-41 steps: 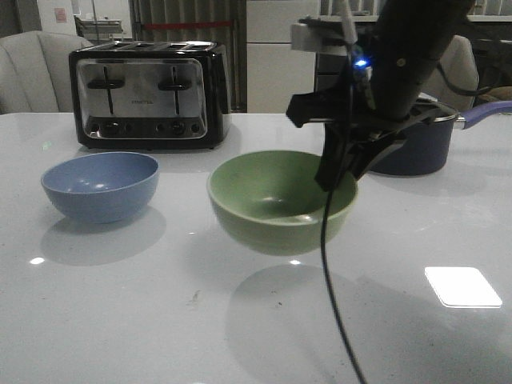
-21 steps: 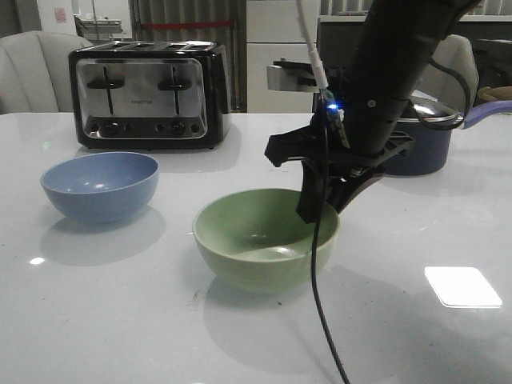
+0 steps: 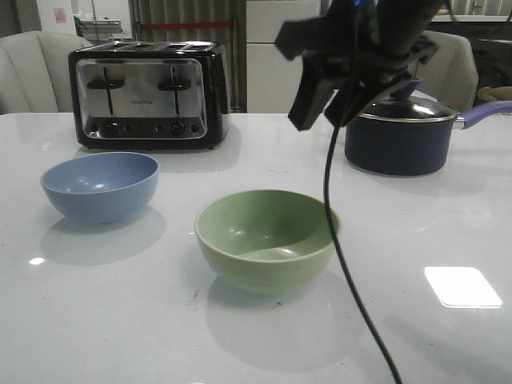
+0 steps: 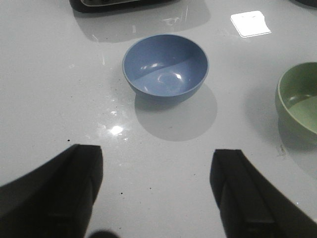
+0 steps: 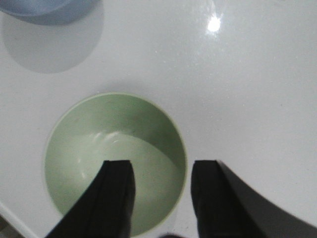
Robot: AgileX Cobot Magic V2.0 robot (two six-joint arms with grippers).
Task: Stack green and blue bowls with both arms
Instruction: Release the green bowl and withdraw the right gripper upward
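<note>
The right arm (image 3: 384, 32) runs off the front view's top edge — only its lower part and the right gripper (image 3: 324, 100) show, and its dangling cable (image 3: 344, 264) leaves at the bottom edge. That arm also covers the upper-left part of the dark pot (image 3: 400, 140) — the lid knob is mostly hidden. In the left wrist view the green bowl (image 4: 299, 101) is cut by the right edge; in the right wrist view only a sliver of the blue bowl (image 5: 44, 10) shows.

A: Colours? Left bowl (image 3: 100, 186) is showing dusty blue, plain. Near bowl (image 3: 266, 238) is reading pale sage green, plain.

B: Table (image 3: 120, 320) is looking glossy white. Toaster (image 3: 150, 94) is showing black with chrome. Pot (image 3: 398, 136) is reading dark navy.
</note>
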